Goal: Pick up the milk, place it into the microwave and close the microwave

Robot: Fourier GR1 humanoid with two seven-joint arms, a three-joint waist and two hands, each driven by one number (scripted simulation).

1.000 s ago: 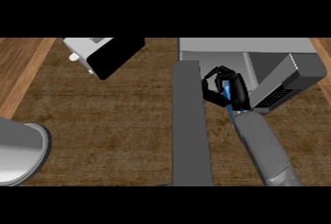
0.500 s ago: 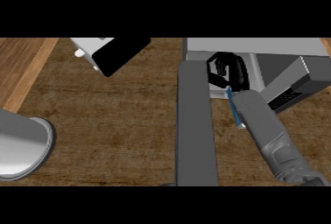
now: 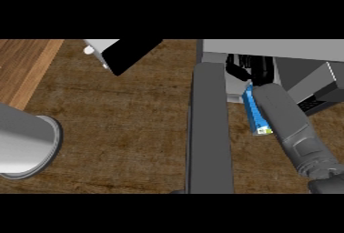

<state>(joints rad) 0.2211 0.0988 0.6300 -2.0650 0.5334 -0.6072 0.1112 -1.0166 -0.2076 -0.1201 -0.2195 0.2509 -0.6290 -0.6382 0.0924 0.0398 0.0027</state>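
From my head view, looking steeply down, my right forearm (image 3: pixel 295 129) runs up from the lower right corner toward the microwave (image 3: pixel 269 48) at the upper right. My right hand (image 3: pixel 250 67) is at the end of it, black, its fingers curled just inside the microwave's opening, below the grey top edge. The milk (image 3: pixel 255 111) shows as a narrow blue strip with a pale, yellowish end, lying along the left side of my forearm and reaching up under the hand. The upper end of it is hidden by my fingers, but the hand is not holding the milk, which rests loose beside my wrist. The milk sits at the microwave's mouth, between my forearm and the open door (image 3: pixel 211 127), which stands out toward me as a long dark grey slab just left of the milk. A broad grey cylindrical object lies at the left edge; my left hand is out of sight. A white and black appliance (image 3: pixel 124 52) lies at the upper left on the brown counter (image 3: pixel 121 123).
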